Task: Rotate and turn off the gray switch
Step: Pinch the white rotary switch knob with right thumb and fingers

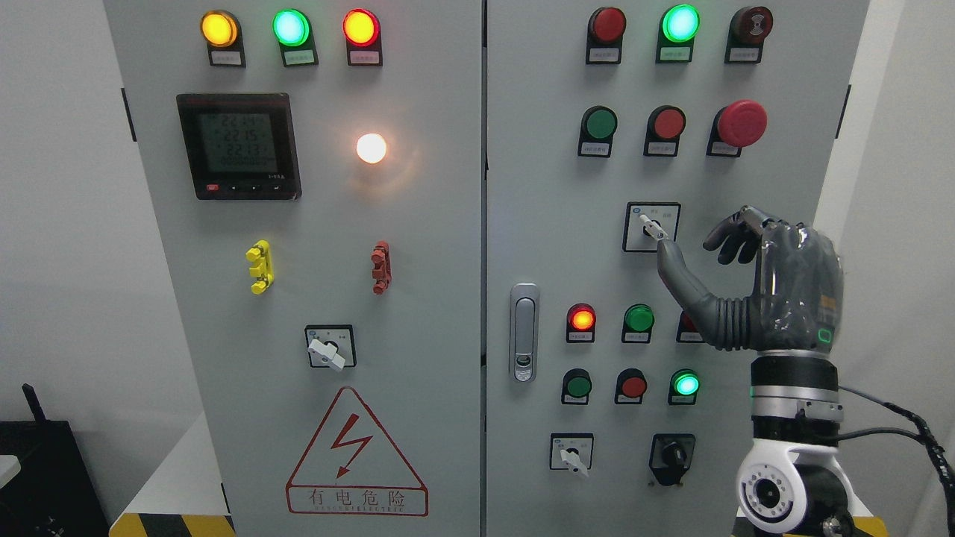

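Observation:
The gray rotary switch (651, 227) sits in a black-framed plate on the right cabinet door, its small pale knob pointing up-left. My right hand (690, 243) rises from the lower right, just right of the switch. Its thumb (675, 267) reaches up-left, and the tip touches or nearly touches the knob's lower right end. The other fingers (735, 239) are curled loosely and hang apart from the knob, to its right. Nothing is held. The left arm is not visible.
Similar pale-knob switches sit at the lower left door (329, 349) and lower right door (572, 455), with a black one (671, 456) beside it. Lit lamps and push buttons surround the switch; a red mushroom button (740, 124) is above it and the door handle (524, 332) to its lower left.

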Motion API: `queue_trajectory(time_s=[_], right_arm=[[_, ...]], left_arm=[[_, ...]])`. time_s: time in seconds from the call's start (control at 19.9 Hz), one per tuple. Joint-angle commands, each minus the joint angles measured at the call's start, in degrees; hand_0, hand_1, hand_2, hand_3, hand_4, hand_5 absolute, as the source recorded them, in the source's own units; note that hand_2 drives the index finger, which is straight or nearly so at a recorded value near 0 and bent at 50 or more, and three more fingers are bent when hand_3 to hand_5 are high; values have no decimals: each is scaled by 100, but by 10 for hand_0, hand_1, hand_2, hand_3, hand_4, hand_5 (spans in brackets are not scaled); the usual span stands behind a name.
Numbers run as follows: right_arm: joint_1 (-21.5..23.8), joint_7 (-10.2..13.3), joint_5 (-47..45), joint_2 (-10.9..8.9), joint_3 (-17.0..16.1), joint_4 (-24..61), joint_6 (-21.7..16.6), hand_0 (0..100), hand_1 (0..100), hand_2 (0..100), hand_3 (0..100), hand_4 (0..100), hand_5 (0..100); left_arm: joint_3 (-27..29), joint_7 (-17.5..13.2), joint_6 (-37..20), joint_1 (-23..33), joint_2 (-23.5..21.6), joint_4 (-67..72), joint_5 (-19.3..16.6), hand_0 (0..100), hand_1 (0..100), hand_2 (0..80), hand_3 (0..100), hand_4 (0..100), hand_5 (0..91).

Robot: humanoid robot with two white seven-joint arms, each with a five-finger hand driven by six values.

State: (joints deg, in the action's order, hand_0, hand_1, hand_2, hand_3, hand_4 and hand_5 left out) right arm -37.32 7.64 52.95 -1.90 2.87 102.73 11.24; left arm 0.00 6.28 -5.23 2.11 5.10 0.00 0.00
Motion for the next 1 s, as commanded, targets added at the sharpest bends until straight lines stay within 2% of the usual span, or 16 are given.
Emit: queue_trajectory(time_s=[0.0,0.7,0.95], right_arm=[[-47,9,58,49,100,-201,18,113,374,649,840,869,1000],[-214,1,58,49,118,-280,141,106,402,640,830,838,1000],[-276,-114,58,49,118,-341,168,114,404,638,828,837,1000]], left_arm=[[184,-4,5,0,0,132,-44,120,389,0,0,0,0],[185,5,5,0,0,132,-44,120,389,0,0,0,0],[185,-4,5,0,0,132,-44,120,389,0,0,0,0]])
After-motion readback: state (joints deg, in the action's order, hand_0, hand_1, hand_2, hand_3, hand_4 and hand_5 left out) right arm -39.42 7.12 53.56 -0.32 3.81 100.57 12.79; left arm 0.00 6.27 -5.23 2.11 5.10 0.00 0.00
